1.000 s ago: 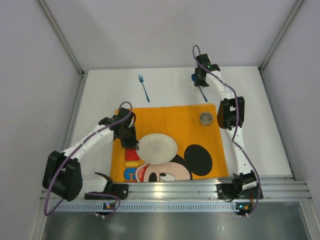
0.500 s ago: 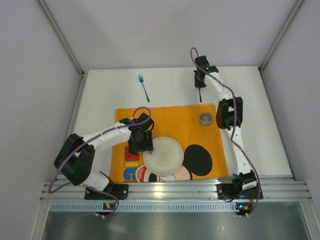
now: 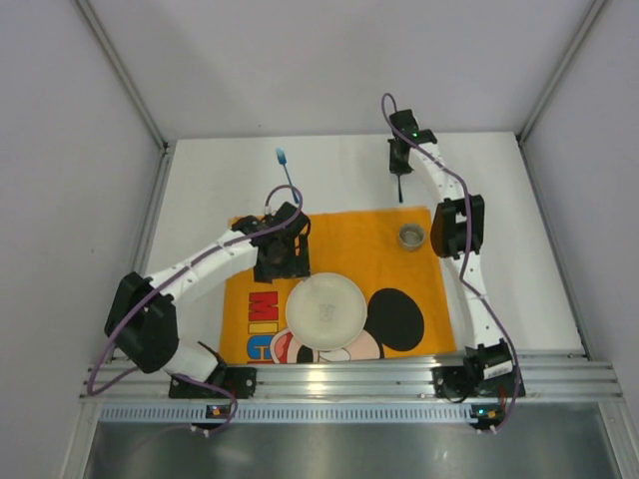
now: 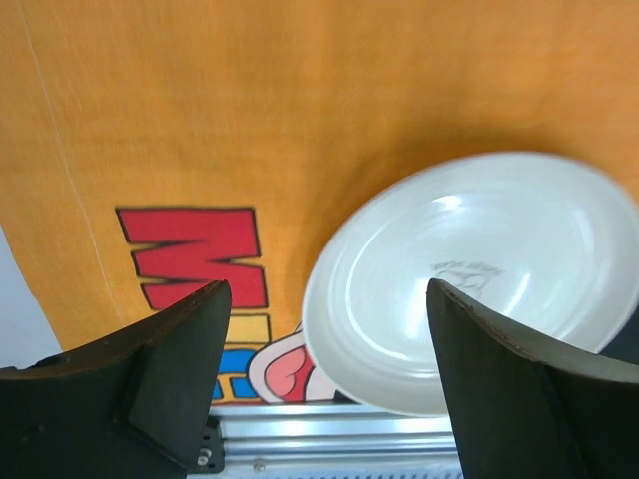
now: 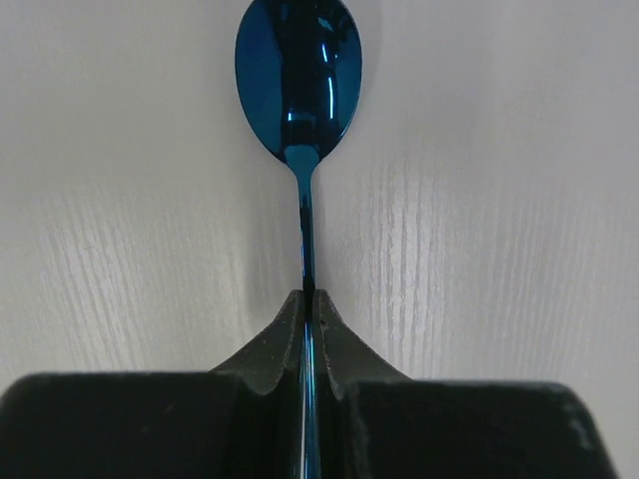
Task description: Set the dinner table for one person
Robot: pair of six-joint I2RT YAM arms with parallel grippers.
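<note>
The right gripper pinches the handle of the blue spoon, its bowl pointing straight ahead along the fingers (over the white worktop). The left gripper is spread wide near the plate.

You see orange Mickey mat w/ white plate on its near-centre, small metal cup at far-right corner. Blue fork, blue spoon sit beyond mat.

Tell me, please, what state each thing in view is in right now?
left gripper: open, over the mat beside the plate.
right gripper: shut on the spoon.
plate: flat on the mat, ungripped.
spoon: clamped by its handle.
fork: lying loose on the dinner table.
small cup: upright on the mat.
</note>
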